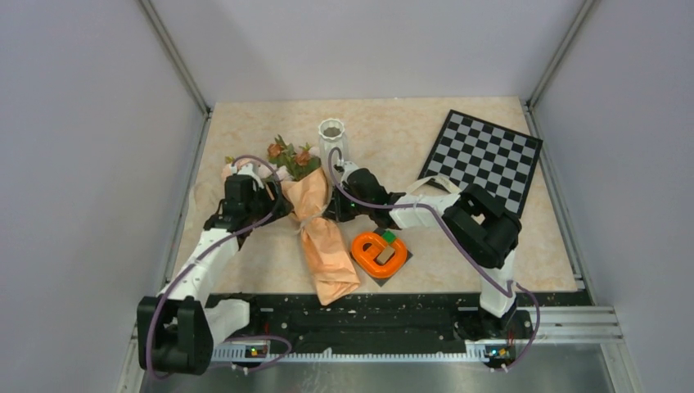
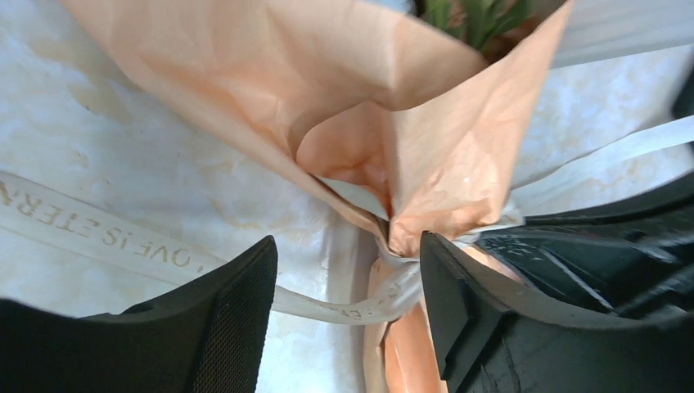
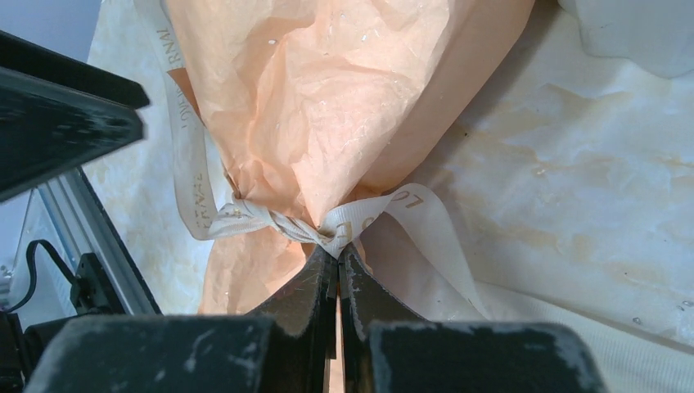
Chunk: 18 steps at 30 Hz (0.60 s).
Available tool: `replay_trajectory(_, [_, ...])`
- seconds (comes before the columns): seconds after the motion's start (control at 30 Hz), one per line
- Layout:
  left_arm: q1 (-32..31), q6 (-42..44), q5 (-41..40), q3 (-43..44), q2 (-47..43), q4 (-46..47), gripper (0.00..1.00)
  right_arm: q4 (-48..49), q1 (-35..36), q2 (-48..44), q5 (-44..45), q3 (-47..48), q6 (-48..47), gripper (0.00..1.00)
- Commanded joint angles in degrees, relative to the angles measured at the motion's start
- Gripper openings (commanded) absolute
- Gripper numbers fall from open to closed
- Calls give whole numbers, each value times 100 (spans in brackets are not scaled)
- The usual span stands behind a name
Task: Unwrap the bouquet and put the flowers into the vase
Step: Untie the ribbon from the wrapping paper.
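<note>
1. One bouquet [image 1: 321, 237], lying on the worktop [image 1: 491, 246] between the arms, paper closed, cream ribbon [image 3: 270, 221] cinched at the waist.
2. One left gripper [image 2: 344, 274], fingers spread either side of the cinch, holding nothing.
3. One right gripper [image 3: 337, 262], fingers pressed together, pinching the ribbon at its knot.
4. One vase [image 1: 332, 139], upright just beyond the flowers [image 1: 293, 157], no stems in it.
5. Progress: early. Untying looks begun; unwrapping and placing are both left to do.
</note>
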Motion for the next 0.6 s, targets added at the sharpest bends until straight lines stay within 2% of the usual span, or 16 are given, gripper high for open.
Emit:
replay_trajectory(0.0, [-20, 214, 51, 243, -519, -69, 69, -14, -61, -371, -38, 167, -71, 0])
replay_trajectory(0.13, [-251, 171, 348, 111, -588, 34, 68, -191, -63, -379, -34, 274, -117, 0])
replay_trajectory(0.33, [-859, 210, 323, 49, -391, 290, 51, -485, -62, -362, 10, 473, -183, 0])
replay_trajectory(0.57, [-1062, 444, 338, 210, -20, 536, 50, -668, -62, -336, 23, 624, -171, 0])
